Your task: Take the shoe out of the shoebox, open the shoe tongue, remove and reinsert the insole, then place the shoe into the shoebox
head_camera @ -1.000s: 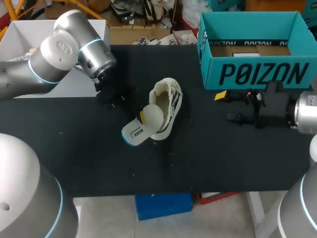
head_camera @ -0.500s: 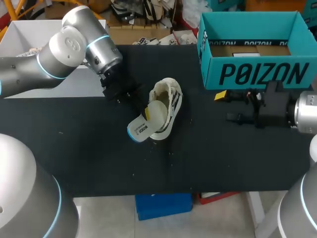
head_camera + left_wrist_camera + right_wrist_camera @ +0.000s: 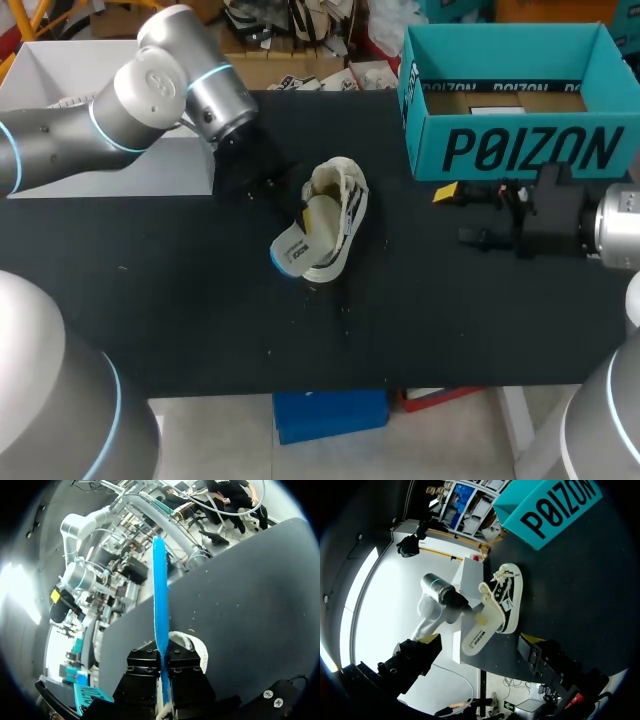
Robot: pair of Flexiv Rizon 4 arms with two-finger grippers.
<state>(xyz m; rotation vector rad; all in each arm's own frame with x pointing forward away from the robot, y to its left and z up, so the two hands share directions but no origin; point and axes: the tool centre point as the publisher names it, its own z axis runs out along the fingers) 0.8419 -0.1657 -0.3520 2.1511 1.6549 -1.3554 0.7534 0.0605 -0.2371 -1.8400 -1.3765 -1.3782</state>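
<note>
Reinsertion under way: our left pincer (image 3: pixel 163 662) is clamped on the blue-edged insole (image 3: pixel 297 243), whose front end is tucked into the mouth of the shoe (image 3: pixel 335 215) while its heel end juts out over the dark surface (image 3: pixel 480 320). The shoe lies near the middle of the surface, well apart from the teal shoebox (image 3: pixel 520 150) at the far right corner. We judge the insole only partly home. The next move calls for driving it toward the toe and pressing it flat, and the unbraced shoe may slide. Our right pincer (image 3: pixel 458 214) hangs with fingers spread and empty just in front of the shoebox, off to the right of the shoe. Open room lies on the near side; the front edge is well clear of the shoe
</note>
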